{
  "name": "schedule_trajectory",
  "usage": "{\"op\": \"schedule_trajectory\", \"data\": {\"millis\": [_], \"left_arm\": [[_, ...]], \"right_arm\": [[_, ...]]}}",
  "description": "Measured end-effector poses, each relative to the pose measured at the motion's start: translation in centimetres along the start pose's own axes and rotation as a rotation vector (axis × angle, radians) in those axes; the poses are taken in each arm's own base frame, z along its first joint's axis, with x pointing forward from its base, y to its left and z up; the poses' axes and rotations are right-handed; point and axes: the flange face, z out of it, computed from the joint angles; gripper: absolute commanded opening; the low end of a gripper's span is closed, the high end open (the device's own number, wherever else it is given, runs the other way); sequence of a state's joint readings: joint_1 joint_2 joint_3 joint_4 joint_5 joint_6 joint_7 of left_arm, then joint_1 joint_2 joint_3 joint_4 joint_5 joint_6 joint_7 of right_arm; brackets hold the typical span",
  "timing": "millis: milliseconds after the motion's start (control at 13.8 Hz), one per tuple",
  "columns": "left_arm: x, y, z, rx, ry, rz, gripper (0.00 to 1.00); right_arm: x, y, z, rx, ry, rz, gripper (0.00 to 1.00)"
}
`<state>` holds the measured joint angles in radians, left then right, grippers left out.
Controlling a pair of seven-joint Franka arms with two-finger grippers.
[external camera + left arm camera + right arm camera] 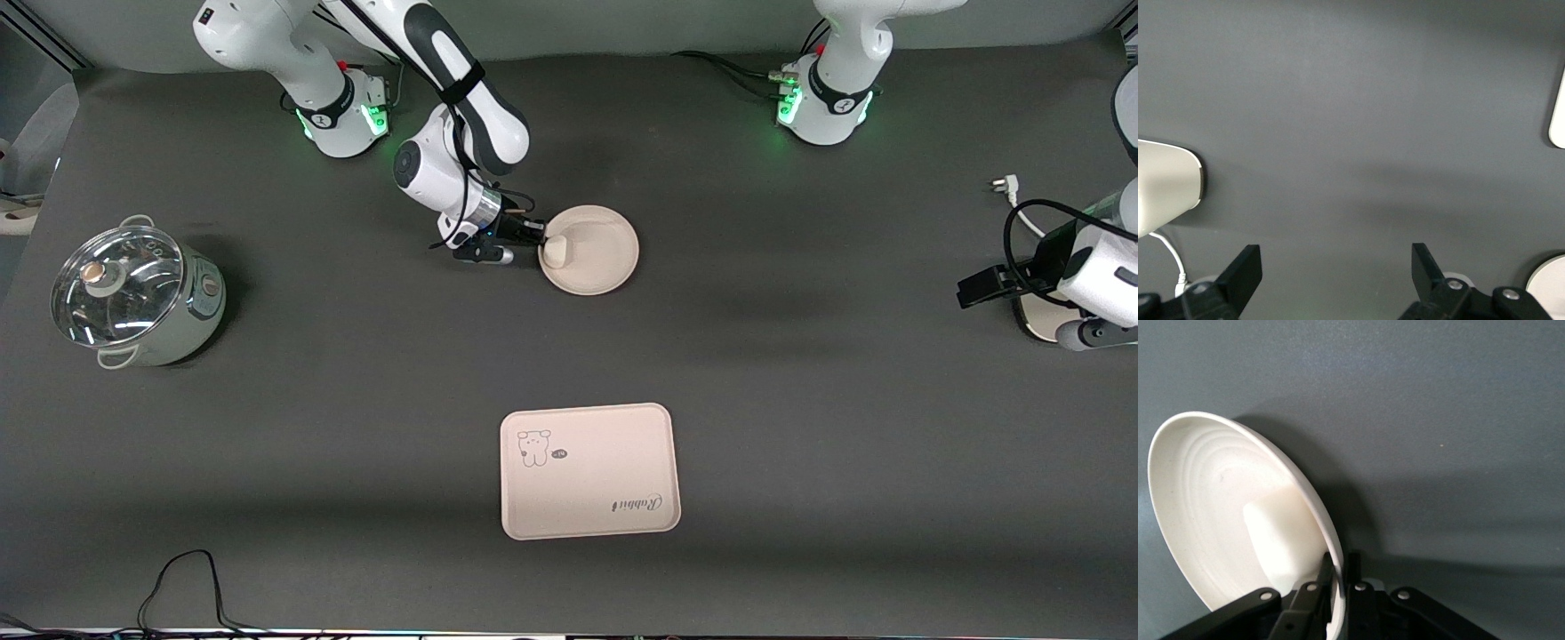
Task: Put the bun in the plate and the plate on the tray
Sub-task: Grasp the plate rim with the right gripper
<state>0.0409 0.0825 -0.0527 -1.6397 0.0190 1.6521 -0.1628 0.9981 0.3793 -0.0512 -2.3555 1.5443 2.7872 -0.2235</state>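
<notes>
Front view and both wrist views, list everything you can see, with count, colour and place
Small off-white steamed bun: one, on the plate, by the rim at the right gripper.
Round cream-beige plate: one, mid-table, farther from the front camera than the tray.
Cream-beige rectangular tray: one, printed with a cartoon animal, nearest the front camera.
Pale green pot with glass lid: one, toward the right arm's end.
Black cable: one, at the table edge nearest the front camera.
Right gripper: shut on the plate's rim.
Left gripper: open, waiting over bare table at the left arm's end.
</notes>
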Motion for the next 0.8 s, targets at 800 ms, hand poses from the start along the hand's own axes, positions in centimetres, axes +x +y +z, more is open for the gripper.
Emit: {"op": "schedule_trajectory", "data": {"millis": [800], "left_arm": [[-2.3, -0.1, -4.0, -0.005, 0.066, 0.037, 1.00]], "right_arm": [[0.9, -0.7, -0.6, 0.014, 0.020, -0.002, 0.00]]}}
